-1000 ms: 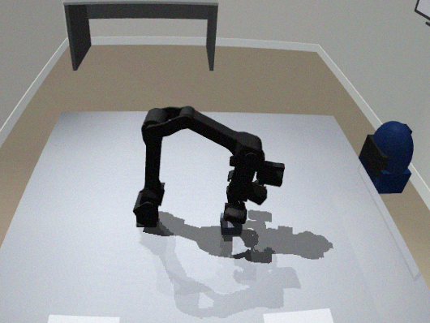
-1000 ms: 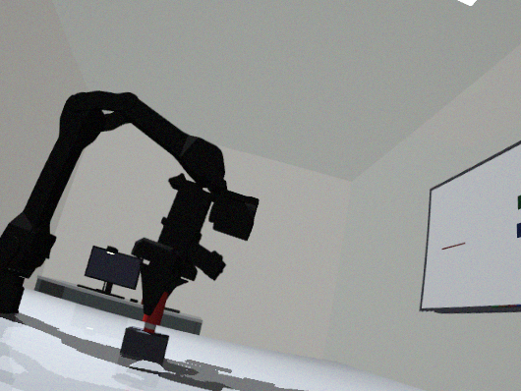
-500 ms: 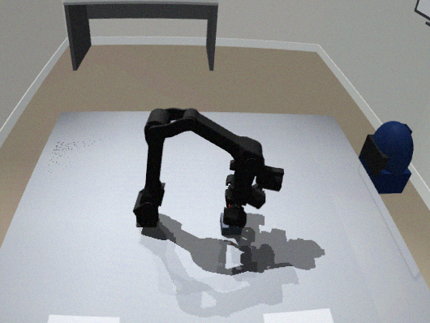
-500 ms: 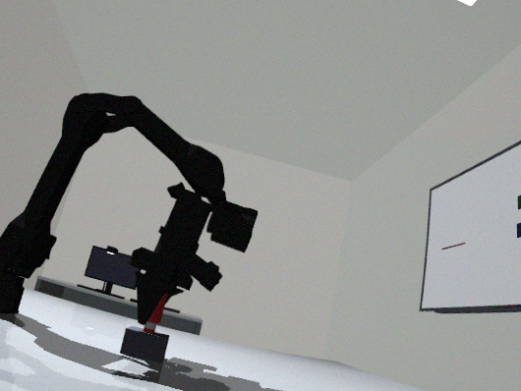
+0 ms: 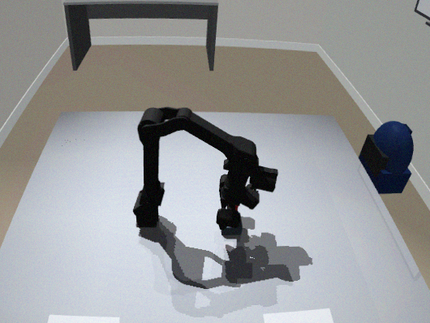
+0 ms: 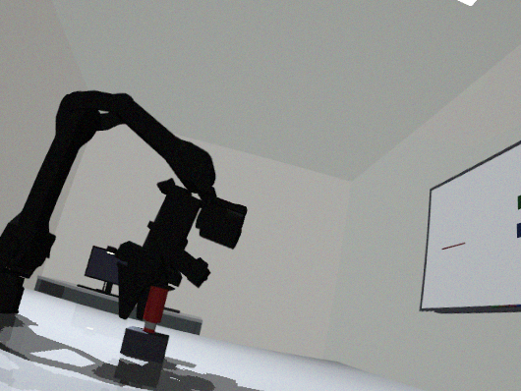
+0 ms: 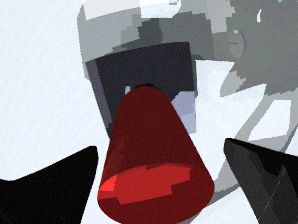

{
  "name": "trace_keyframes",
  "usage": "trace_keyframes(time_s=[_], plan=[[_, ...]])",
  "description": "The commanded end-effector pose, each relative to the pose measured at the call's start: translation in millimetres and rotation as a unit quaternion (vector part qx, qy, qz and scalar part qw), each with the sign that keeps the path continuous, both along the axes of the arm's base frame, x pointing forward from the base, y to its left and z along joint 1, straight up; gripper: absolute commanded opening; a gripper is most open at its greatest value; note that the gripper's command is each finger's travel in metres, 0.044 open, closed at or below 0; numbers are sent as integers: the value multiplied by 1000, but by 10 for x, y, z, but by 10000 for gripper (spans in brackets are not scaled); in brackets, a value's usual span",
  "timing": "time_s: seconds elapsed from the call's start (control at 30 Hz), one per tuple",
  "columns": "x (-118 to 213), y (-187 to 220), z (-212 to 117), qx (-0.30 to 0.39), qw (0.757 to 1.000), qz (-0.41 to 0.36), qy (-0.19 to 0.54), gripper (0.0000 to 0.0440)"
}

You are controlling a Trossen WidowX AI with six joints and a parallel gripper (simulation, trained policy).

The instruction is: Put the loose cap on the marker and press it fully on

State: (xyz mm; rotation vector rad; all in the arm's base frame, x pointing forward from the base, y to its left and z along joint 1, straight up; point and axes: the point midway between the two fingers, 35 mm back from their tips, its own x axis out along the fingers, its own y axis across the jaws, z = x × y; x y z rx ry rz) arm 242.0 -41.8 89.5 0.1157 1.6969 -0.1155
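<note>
Red, smooth, cylindrical cap point(image 5: 236, 208) point(image 6: 155, 305) point(image 7: 150, 150), its near end filling the low middle of the wrist view. Black 2-fingered end effector point(image 5: 226, 213) point(image 6: 133, 314) point(image 7: 163, 150) stands wide apart, 1 finger to each side of the cap, pale gaps showing between; nothing clamped.

Cap's place: over the dark, squarish holder block point(image 5: 231, 231) point(image 6: 144, 344) point(image 7: 145, 62), which sits on the pale worktop point(image 5: 81, 183) point(image 6: 295, 373) point(image 7: 35, 75). Exterior view shows a short light-grey section of the marker point(image 6: 149, 325) below the cap, a thin red edge beneath that at the block's top. Cap and marker look in line, with a slight lean in that view; camera tilt may account for it, so true uprightness uncertain.

Progress, by judgement: cap placed on the marker, released. Whether it has clicked fully home, cannot tell; the grey section may be ordinary barrel or a seating gap. Black jointed arm point(image 5: 211, 131) point(image 6: 152, 138) is close above, so withdrawal remains. If the cap proves short of its seat, a straight downward press is left too. Chief risk on leaving: a finger brushing the cap sideways. Best exit: up along the marker's line, fingers wide.

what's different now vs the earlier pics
The black gripper has shifted slightly left in the top and exterior views, uncovering more of the red cylindrical cap. Its fingers now stand open, clear of the cap; whether they gripped it earlier, I can't tell. The dark holder block stayed put, the cap still above it.
</note>
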Motion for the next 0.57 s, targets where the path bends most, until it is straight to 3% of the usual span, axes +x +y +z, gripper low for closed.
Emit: trace_keyframes(time_s=[0.0,0.53], plan=[[23,-1,54,-1,1000,3,-18,440],[145,-30,572,-12,996,5,-87,440]])
